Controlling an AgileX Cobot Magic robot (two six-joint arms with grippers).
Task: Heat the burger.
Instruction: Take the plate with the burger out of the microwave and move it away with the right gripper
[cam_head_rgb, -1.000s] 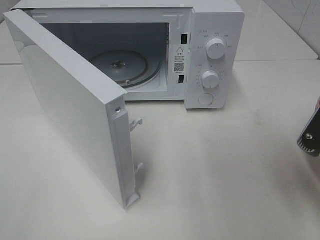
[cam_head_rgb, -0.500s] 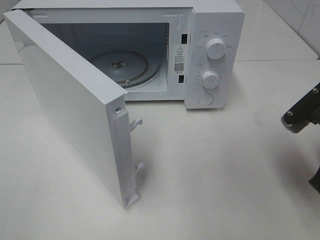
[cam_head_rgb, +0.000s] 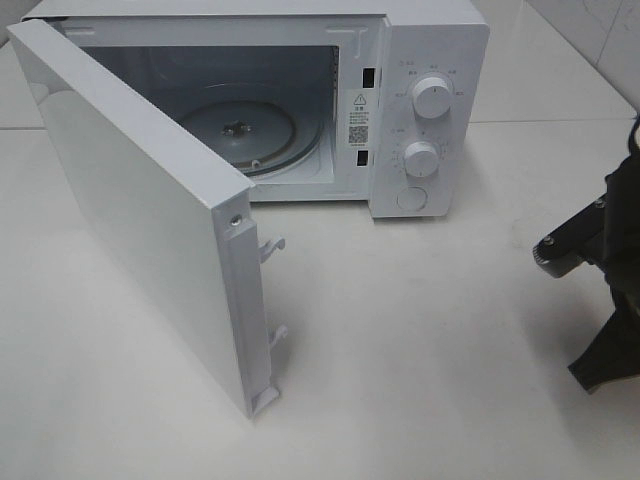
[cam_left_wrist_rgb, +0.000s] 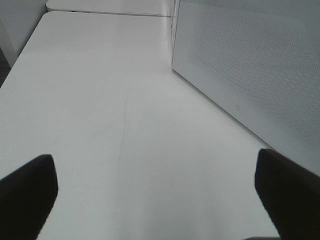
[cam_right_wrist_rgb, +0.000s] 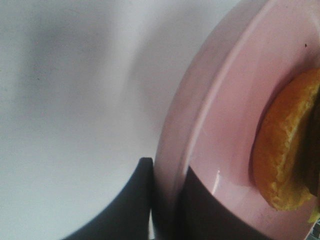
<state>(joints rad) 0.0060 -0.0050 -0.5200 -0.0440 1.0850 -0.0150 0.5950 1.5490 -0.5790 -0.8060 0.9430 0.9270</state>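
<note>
The pink plate (cam_right_wrist_rgb: 200, 150) carrying the burger (cam_right_wrist_rgb: 285, 150) is being gripped at its rim by the right end effector (cam_right_wrist_rgb: 167, 200), while the left end effector (cam_left_wrist_rgb: 155, 195) is being held wide apart.

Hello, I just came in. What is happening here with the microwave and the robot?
The microwave stands on the table with its door wide open and its glass turntable bare. The right end effector is shut on the rim of a pink plate carrying the burger, at the right side of the table. The left end effector is open and holds nothing, beside the door.
</note>
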